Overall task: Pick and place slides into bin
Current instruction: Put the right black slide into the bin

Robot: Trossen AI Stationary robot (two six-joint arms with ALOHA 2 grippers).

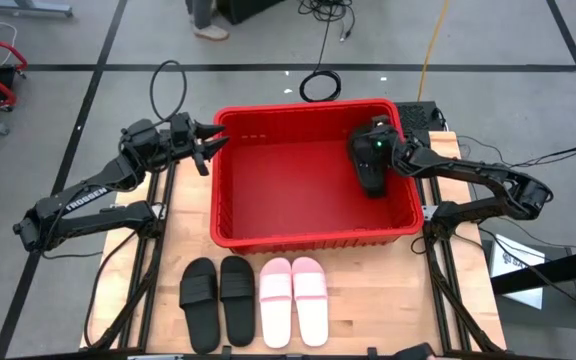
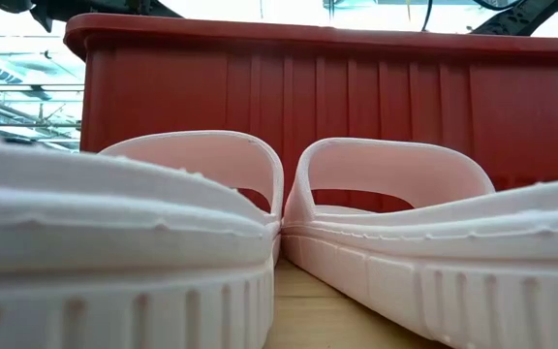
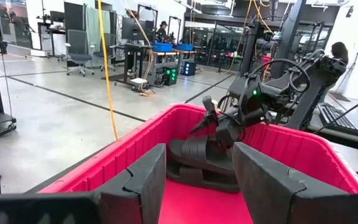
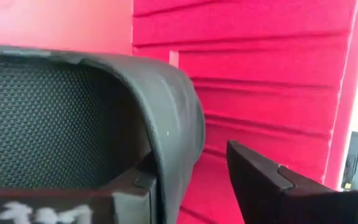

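1. My right gripper (image 1: pixel 373 165) is inside the red bin (image 1: pixel 268 235), low in its far right corner, with a black slide (image 1: pixel 370 172) under it. In the left wrist view that slide (image 3: pixel 197 163) lies on the bin floor, apparently stacked on another black one, with my right gripper (image 3: pixel 219 132) just above it.

2. Seen from my right wrist, the slide's strap (image 4: pixel 166 124) sits between my fingers with a gap on one side, so the jaws look parted around it, not clenched. I judge this to be a release, with the slide resting on the bin floor, not in my grip.

3. My left gripper (image 1: pixel 208 140) waits at the bin's far left corner, over the rim, fingers (image 3: pixel 138 180) spread and holding nothing.

4. On the table before the bin's near wall lie four more slides in a row: a black pair (image 1: pixel 218 298) toward the bin's left half, a pale pink pair (image 1: pixel 293 298) beside it at the middle. Each lies sole down, strap up, so it is easy to pinch.

5. My next move calls for lifting the right gripper straight up clear of the strap; snagging it could drag the slide out.
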